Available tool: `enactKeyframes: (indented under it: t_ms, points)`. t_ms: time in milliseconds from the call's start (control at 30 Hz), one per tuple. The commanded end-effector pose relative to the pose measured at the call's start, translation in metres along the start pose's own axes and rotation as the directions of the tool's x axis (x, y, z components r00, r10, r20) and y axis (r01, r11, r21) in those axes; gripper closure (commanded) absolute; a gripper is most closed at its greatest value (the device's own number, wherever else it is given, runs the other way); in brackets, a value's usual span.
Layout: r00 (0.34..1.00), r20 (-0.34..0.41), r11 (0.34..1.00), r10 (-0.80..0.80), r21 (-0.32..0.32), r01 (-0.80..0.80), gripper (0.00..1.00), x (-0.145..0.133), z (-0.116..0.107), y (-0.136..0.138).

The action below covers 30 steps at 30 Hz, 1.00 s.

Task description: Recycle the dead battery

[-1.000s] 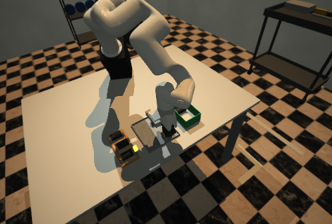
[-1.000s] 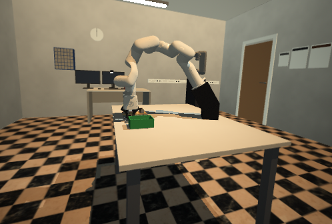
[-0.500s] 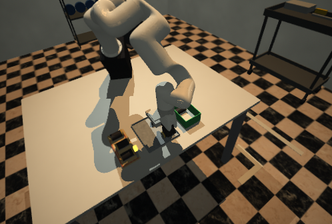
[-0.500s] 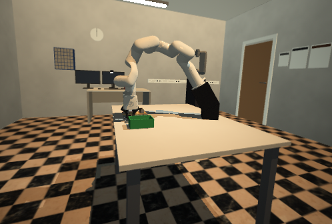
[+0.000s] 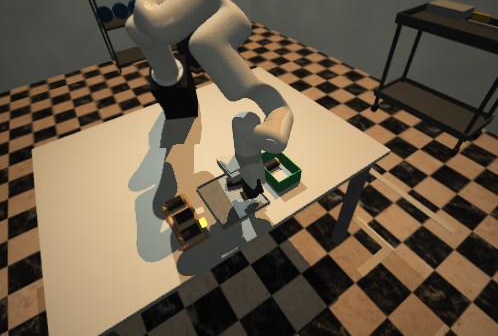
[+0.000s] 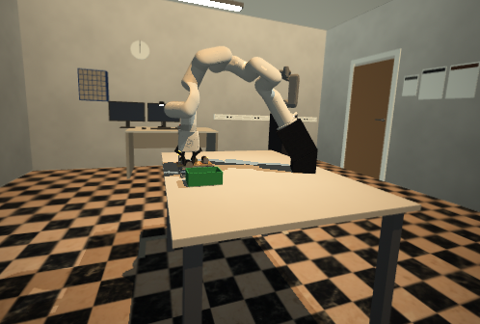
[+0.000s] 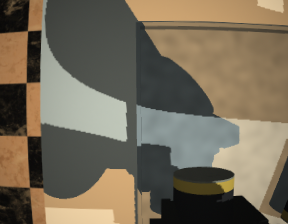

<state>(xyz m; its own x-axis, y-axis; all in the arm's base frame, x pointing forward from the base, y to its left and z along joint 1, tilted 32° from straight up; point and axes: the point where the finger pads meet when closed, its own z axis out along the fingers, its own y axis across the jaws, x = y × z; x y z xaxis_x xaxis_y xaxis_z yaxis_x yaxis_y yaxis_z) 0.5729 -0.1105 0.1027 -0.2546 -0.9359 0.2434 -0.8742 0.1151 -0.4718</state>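
Observation:
My gripper (image 5: 252,191) (image 6: 188,160) (image 7: 205,212) is shut on a black battery with a yellow band (image 7: 203,186), held level on its side a little above the right part of the shallow tray (image 5: 212,201) (image 7: 220,75). The fingers hide its other end. Another dark battery (image 5: 233,184) lies in the tray and shows at the right edge of the wrist view (image 7: 283,202). The green recycling box (image 5: 284,183) (image 6: 204,176) stands upright beside the tray, with one battery (image 5: 272,164) inside. The orange-brown holder (image 5: 186,248) carries three dark batteries; the bulb (image 5: 202,222) glows yellow.
A pale angled part of my gripper shows at the tray's back edge. The green box's walls rise right of the gripper. The table's front edge (image 5: 295,200) runs near the tray and box. The holder and bulb stand left of the tray.

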Motion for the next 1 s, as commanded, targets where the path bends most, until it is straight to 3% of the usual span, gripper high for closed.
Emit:
enactKeyframes:
  t_ms: [0,333,467,533,733,900,967]
  points:
    - [1.0,0.001,1.0,0.001,0.004,-0.001,0.72,0.0,-0.01,-0.002]
    - [1.0,0.001,1.0,0.001,0.004,-0.001,0.72,0.0,-0.023,-0.002]
    - [1.0,0.001,1.0,0.001,0.004,-0.001,0.72,0.0,-0.076,-0.001]
    - [1.0,0.001,1.0,0.001,0.004,-0.001,0.72,0.0,-0.089,-0.001]
    - [1.0,0.001,1.0,0.001,0.004,-0.001,0.72,-0.004,-0.089,-0.001]
    - [1.0,0.001,1.0,0.001,0.004,-0.001,0.72,-0.024,-0.089,0.002]
    - [1.0,0.001,1.0,0.001,0.004,-0.001,0.72,-0.047,-0.089,0.006]
